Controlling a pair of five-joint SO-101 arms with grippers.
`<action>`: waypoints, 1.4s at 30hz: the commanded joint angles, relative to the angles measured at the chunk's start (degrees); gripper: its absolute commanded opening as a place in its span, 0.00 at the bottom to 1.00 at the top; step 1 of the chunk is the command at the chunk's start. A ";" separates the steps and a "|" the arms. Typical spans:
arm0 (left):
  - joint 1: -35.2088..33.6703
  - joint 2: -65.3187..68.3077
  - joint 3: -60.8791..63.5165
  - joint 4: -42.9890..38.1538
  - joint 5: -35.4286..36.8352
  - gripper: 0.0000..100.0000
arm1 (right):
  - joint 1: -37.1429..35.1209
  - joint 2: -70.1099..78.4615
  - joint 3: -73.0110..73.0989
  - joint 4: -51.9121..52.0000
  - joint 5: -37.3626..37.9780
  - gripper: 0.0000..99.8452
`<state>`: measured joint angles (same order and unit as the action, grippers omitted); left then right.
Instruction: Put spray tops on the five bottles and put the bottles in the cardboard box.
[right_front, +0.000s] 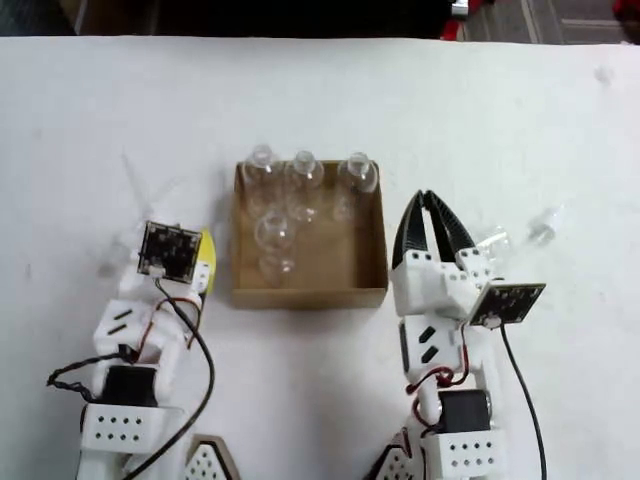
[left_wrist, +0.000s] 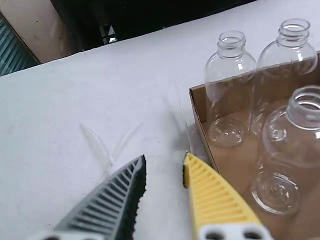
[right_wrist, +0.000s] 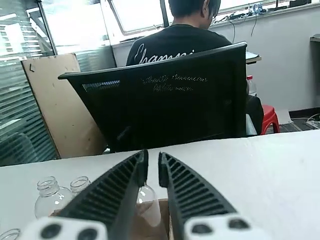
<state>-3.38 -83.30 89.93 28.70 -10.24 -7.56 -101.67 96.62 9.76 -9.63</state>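
I am looking at four clear bottles (right_front: 303, 178) standing uncapped in the cardboard box (right_front: 310, 295) at the middle of the bench (right_front: 320, 90). None is wearing a spray top, so I am judging the capping to be wholly undone even though these bottles are already boxed.

The left gripper (left_wrist: 164, 167) is hovering low over the bench just beside the box's left wall. Its grey and yellow fingers are parted by a moderate gap and are holding nothing. Ahead of it a clear spray top (left_wrist: 107, 145) with thin dip tubes is lying on the white surface.

The right gripper (right_front: 425, 200) is sitting near the box's right wall, empty, with only a slit between its fingers. Further right, clear pieces (right_front: 540, 225) are lying on the bench. I cannot tell whether they are tops or the fifth bottle.

What is worrying me:
- **Misjudging the grasp:** the tops are transparent on white, so I am likely to close beside one rather than on it.
- **Flicking a top away:** a thin dip tube could bend or shoot out of the fingers.
- **Toppling bottles:** they are standing close together and unheld, so pressing a top down could tip one into its neighbours.
- **Shifting the box:** brushing its wall could slide it.
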 joint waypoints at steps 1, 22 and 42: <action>0.40 -0.75 -0.35 -1.67 -0.53 0.12 | 1.01 -0.04 0.35 -2.77 -0.26 0.02; 0.57 -0.84 -0.35 -1.67 -0.53 0.12 | 1.10 -0.13 0.26 -0.57 -0.26 0.29; 0.40 -0.84 -0.35 -1.67 -0.53 0.12 | 0.40 -0.13 0.26 -1.71 -0.26 0.04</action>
<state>-3.38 -83.30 89.93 28.70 -10.24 -7.12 -101.67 96.62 10.81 -9.63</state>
